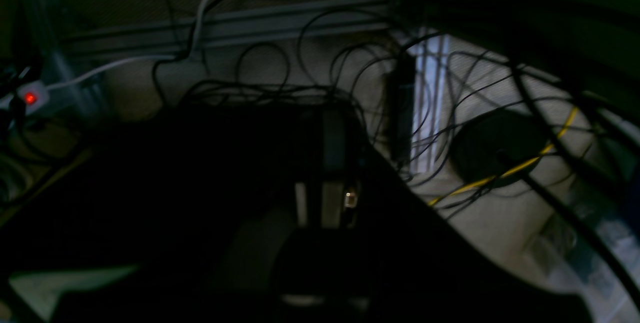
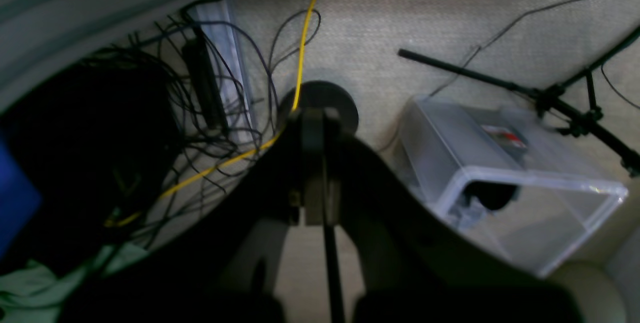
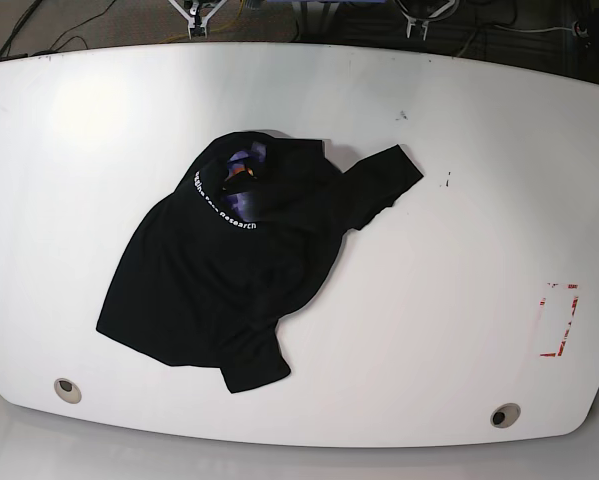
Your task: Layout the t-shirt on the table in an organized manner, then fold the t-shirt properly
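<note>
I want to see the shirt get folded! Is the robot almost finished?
Not yet. The t-shirt lies rumpled and crooked on the table, one sleeve sticking out, collar bunched, so neither laying out nor folding looks done. Both grippers are shut and hold nothing; the wrist views show only floor and clutter. Everything is left: spread it flat, then fold.

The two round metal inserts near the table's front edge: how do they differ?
The left insert sits close below the t-shirt hem; the right insert lies far from it, below the red outline mark. The left one lies higher in the base view. Both are small, round, set in the white table.
</note>
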Robot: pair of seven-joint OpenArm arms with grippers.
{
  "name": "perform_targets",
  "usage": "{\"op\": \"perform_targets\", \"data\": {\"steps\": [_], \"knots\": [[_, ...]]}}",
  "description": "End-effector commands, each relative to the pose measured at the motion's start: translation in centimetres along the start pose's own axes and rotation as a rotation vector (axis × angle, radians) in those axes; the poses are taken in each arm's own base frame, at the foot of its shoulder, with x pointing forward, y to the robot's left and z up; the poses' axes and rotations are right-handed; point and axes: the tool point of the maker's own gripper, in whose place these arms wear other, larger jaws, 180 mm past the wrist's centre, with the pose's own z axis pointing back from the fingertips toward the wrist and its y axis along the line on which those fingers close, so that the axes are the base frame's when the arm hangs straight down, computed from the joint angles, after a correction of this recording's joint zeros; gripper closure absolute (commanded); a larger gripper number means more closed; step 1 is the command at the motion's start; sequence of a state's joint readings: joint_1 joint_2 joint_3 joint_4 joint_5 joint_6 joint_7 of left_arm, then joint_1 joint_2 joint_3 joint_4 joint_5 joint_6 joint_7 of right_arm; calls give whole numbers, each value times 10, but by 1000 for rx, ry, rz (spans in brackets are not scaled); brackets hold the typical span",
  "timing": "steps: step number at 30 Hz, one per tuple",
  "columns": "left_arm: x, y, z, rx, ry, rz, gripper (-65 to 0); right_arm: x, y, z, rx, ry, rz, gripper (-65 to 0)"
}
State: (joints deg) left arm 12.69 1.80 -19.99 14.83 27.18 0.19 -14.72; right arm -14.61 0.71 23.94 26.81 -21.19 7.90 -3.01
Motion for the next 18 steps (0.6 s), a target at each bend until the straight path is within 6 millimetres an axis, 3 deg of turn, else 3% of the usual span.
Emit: {"op": "perform_targets", "data": {"steps": [1,18], "knots": [[-2,2,2,5,-17,0,-19,-1,-1,1,1,-14,1,0],[-11,10,12,30,-58,-11,-21,-20,-3,6,-8,-56,-3,-5]]}}
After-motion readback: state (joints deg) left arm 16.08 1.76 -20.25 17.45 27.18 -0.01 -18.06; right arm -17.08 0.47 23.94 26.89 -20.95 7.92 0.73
